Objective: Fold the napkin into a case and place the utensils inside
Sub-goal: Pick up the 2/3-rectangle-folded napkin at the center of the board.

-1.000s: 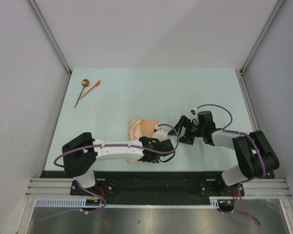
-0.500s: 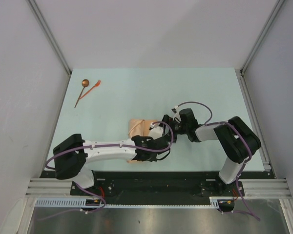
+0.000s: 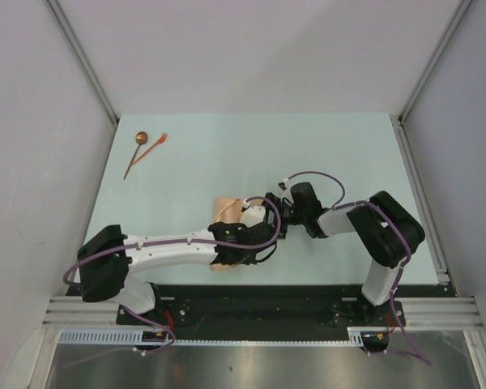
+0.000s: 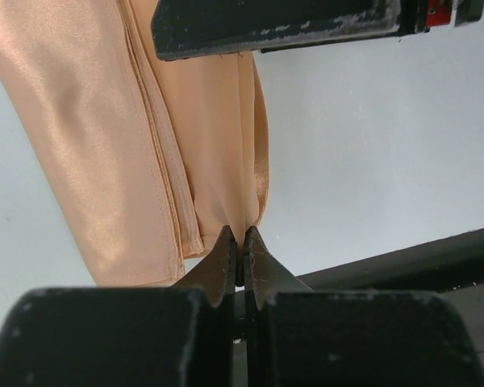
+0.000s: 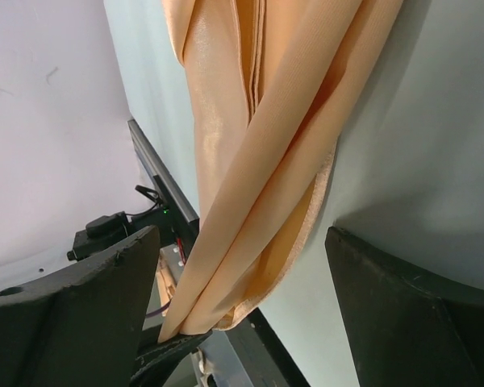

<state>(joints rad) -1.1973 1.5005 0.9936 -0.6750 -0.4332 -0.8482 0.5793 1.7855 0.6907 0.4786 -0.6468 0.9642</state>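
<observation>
**Top external view**
- Napkin [image 3: 225, 211]: tan-orange cloth, folded into several layers, lying on the pale surface [image 3: 340, 154] toward the near middle. Only its left part and a scrap of its near edge show; the arms cover the rest.
- Left gripper [image 3: 255, 215]: reaches from the near left over the cloth. Its fingers are lost among the dark wrist parts and cable, so its opening cannot be read here.
- Right gripper [image 3: 270, 204]: comes in from the right, just beside the left one at the cloth's right edge. Its fingers are too small to make out.
- Spoon [image 3: 136, 152]: dark handle, coppery bowl, at the far left corner and well apart from the cloth.
- Orange-red fork-like piece [image 3: 156, 145]: just beside the spoon. Whether they touch cannot be told.

**Left wrist view**
- Left gripper [image 4: 240, 251]: fingers pressed together, pinching the lower end of one napkin fold.
- Napkin [image 4: 121, 137]: layered edges run lengthwise, and the top is cut off by the frame.
- Dark bar [image 4: 282, 24]: crosses the top and hides the cloth there. Which part it belongs to cannot be told.

**Right wrist view**
- Right gripper [image 5: 242, 242]: fingers [image 5: 73, 314] spread wide, one on each side of the frame.
- Napkin [image 5: 250, 121]: long folds reach in between the fingers, nearer the left-hand one and clear of the other. Contact with the left-hand one cannot be judged, and the top is cut off.
</observation>
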